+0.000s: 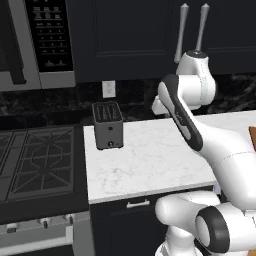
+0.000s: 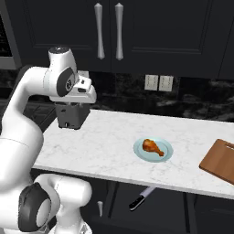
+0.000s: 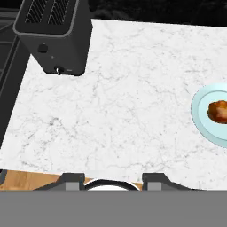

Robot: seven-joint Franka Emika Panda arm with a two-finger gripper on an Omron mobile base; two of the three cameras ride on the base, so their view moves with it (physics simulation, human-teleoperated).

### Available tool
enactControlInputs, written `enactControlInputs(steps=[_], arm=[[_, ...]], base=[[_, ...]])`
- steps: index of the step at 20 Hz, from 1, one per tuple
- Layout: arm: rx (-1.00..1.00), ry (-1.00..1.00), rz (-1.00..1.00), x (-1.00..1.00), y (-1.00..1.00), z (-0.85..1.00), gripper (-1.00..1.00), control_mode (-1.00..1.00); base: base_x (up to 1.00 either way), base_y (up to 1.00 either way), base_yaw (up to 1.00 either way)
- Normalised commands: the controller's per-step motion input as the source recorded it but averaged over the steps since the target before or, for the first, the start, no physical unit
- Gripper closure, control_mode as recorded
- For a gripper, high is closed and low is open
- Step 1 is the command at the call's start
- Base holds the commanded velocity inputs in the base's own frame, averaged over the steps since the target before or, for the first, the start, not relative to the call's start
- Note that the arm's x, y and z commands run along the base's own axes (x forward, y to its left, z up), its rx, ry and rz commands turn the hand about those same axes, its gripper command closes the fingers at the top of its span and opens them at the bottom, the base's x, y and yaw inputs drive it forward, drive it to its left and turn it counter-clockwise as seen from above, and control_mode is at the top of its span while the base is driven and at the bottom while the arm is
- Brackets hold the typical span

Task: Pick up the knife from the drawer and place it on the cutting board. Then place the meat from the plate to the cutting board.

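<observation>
White marble surface [image 2: 105,141], knife [image 2: 142,198] lying in the open drawer below.
Pincer [image 3: 113,179] narrowly parted, empty; reaching down risks clipping the surface edge or nudging the plate [image 2: 153,150].

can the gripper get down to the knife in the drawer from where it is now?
Probably not directly. The gripper hovers above the marble counter near the toaster, while the knife lies below the counter's front edge in the drawer. It would have to come around that edge first.

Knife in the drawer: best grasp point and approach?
Probably the black handle, the lower-left end of the knife, coming from above with the jaws across its width. It lies flat and diagonal in the open drawer under the counter edge, blade pointing up-right, so the handle is the thicker, safer part.
</observation>
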Motion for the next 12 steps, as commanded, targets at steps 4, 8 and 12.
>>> enactControlInputs(steps=[4, 8, 12], arm=[[0.0, -0.03, 0.0, -0.36, 0.0, 0.0, -1.0, -1.0], [0.0, -0.05, 0.0, -0.71, 0.0, 0.0, -1.0, -1.0], [0.0, 0.0, 0.0, -0.28, 0.0, -0.03, -1.0, 1.0]], base=[[0.0, 0.0, 0.0], [0.0, 0.0, 0.0], [-0.49, 0.05, 0.0]])
